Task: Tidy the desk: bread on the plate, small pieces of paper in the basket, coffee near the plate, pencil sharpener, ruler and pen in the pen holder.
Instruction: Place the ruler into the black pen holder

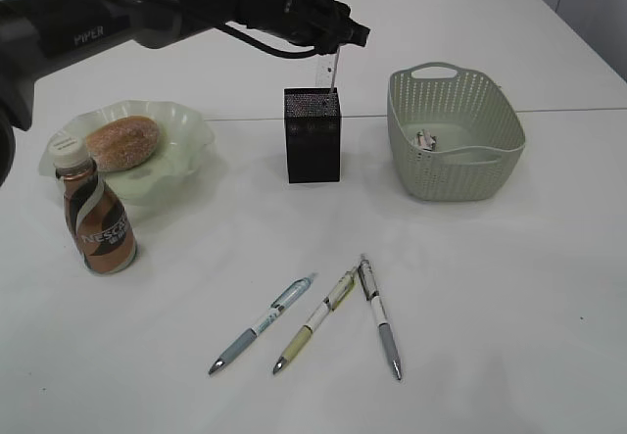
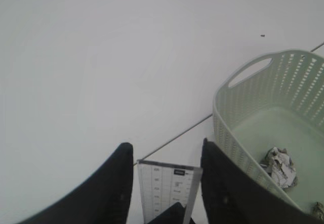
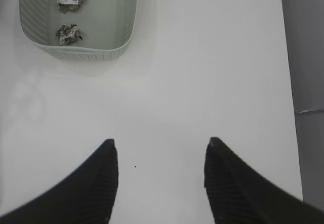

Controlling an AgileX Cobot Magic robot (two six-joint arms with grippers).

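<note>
- The left pincer (image 2: 162,183) hangs over the pen holder (image 1: 313,136). Its fingers (image 2: 114,188) stand apart on each side of the ruler (image 2: 168,191), gripping it.
- The ruler stands upright in the pen holder. Its lower part is hidden inside the mesh.
- The right pincer (image 3: 161,178) is spread wide with nothing in it, above bare bench (image 3: 202,82). The outside view does not show it.
- The basket (image 1: 456,135) holds two crumpled papers (image 3: 69,12).
- The bread (image 1: 121,142) lies on the plate (image 1: 186,125). The coffee (image 1: 97,217) stands just beside it.
- Three pens (image 1: 313,318) lie on the bench in front.
</note>
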